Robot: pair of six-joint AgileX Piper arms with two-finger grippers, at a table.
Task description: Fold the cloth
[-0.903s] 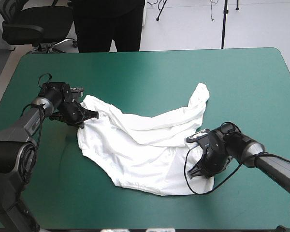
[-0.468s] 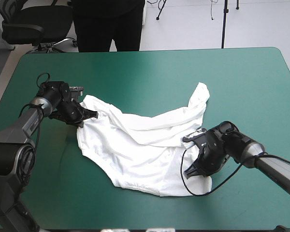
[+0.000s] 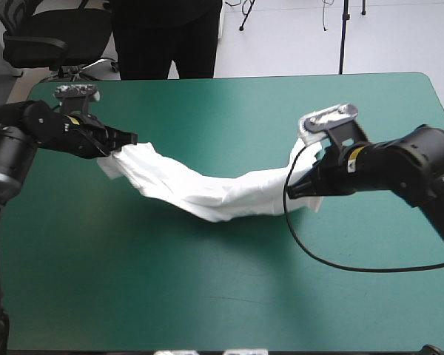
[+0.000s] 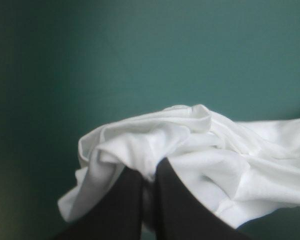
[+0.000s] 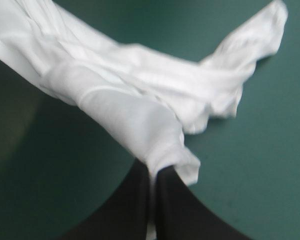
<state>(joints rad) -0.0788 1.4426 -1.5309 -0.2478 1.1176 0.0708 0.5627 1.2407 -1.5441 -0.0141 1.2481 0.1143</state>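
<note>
White short-sleeved T-shirt hangs over the teal-green table cover, long axis left-to-right between your arms, middle sagging low. Black-finned left gripper and right gripper are each pinched nearly closed on one end of it. Neither arm is nearer, so I'd judge your next move turns on that span.

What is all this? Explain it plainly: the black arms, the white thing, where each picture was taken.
It is a two-armed robot at a table with a teal-green cover. The wide picture looks down from above and behind it; the other two come from a camera on each wrist, looking along that arm's black fingers. The white thing is a T-shirt to be folded. The left gripper is shut on one end, the right gripper on the other, so it hangs between them, sagging in the middle.
</note>
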